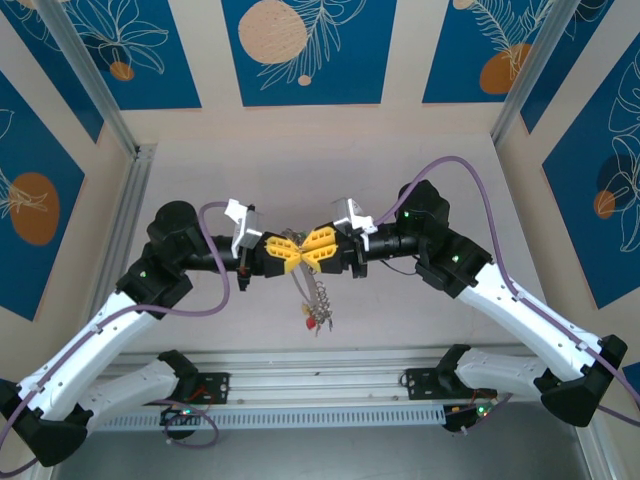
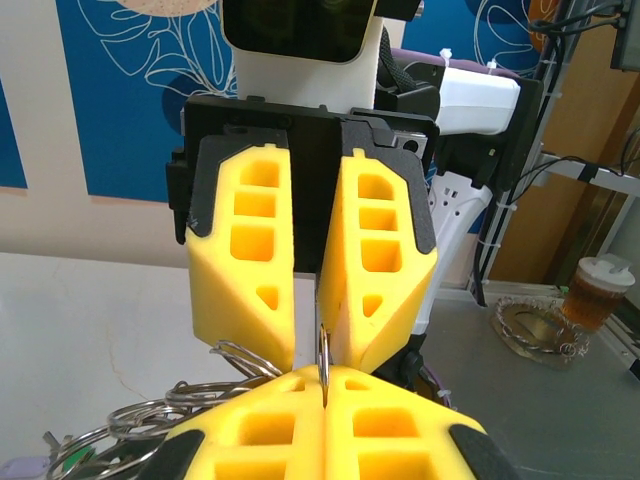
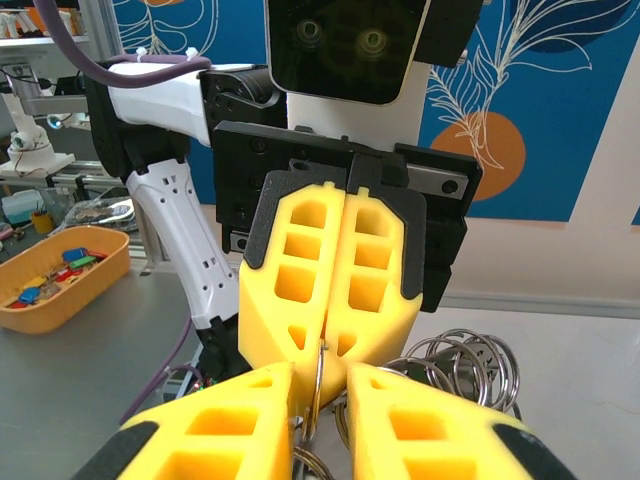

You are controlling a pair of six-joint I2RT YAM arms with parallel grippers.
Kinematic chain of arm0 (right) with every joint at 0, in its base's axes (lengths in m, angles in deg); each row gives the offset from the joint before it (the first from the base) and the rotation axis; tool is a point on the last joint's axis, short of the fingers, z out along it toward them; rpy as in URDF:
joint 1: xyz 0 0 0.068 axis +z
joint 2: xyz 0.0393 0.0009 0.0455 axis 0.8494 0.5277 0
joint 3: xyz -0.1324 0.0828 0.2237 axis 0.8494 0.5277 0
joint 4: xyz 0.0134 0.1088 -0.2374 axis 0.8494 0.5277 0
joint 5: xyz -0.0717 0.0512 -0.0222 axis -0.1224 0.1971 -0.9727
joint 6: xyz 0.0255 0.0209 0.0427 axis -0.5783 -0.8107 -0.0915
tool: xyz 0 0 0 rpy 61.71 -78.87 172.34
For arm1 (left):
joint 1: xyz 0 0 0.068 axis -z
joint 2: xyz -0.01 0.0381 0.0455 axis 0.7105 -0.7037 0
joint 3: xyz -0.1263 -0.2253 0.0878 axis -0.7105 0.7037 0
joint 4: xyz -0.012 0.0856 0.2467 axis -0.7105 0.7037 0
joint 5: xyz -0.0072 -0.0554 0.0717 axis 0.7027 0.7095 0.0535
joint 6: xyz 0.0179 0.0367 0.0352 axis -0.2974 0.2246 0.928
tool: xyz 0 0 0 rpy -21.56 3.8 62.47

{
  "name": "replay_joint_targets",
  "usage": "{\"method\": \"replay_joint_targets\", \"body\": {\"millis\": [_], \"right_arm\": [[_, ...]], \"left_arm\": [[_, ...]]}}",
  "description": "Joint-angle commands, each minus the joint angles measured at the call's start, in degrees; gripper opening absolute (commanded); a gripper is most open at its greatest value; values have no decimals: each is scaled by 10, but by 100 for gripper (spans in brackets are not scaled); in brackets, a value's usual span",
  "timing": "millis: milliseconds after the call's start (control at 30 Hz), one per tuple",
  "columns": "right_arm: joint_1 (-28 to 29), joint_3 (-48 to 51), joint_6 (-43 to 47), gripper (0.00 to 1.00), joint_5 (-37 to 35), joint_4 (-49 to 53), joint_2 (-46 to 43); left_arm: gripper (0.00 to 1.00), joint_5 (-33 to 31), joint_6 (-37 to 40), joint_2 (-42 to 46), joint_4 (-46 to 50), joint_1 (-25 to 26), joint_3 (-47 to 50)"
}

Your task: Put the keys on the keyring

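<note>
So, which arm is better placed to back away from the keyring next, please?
Right, I'd say. The left gripper is shut on the keyring, carrying it. The right gripper stands slightly open around it, so it could probably withdraw without dropping anything.

Left arm [image 1: 110,320]: reaches in from the left, forearm level, pointing right.
Right arm [image 1: 520,310]: mirrors it, pointing left.
Left gripper [image 3: 322,340]: fingers pressed together, pinching the keyring [image 3: 320,372] wire.
Right gripper [image 2: 312,350]: tip to tip with the left, fingers slightly parted around the wire.
</note>
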Motion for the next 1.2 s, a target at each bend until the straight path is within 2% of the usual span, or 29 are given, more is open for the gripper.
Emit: {"method": "replay_joint_targets", "body": {"millis": [0,200,367,500,667,700,767,867,900,967,1067,1167], "right_arm": [[1,5,-1,22,10,-2,-6],[1,12,2,22,8,11,-7],[-1,12,2,16,5,13,-7],[-8,15,-2,0,-1,12,-8],[-15,19,12,0,-14,16,-21],[-16,15,21,0,-17,24,-22],[-16,2,45,0,-25,51,-21],[-18,-15,76,0,-35,83,-13],[-19,-28,89,0,-34,101,-6],[-18,-62,114,0,-35,144,11],[-17,-93,135,0,-28,172,30],[-17,-118,145,0,-5,191,43]], "left_arm": [[0,6,9,10,-37,6,-2],[0,2,-1,12,-57,6,6],[0,2,-6,15,-67,7,8],[0,0,-5,17,-64,6,6],[0,-21,17,12,-9,6,-12],[9,-34,26,11,14,6,-19],[33,-60,53,12,80,6,-42],[56,-101,103,13,178,6,-83],[67,-119,118,14,211,6,-96],[69,-139,138,17,251,6,-112],[57,-148,157,5,298,7,-136],[54,-155,174,-4,313,8,-142]]}}
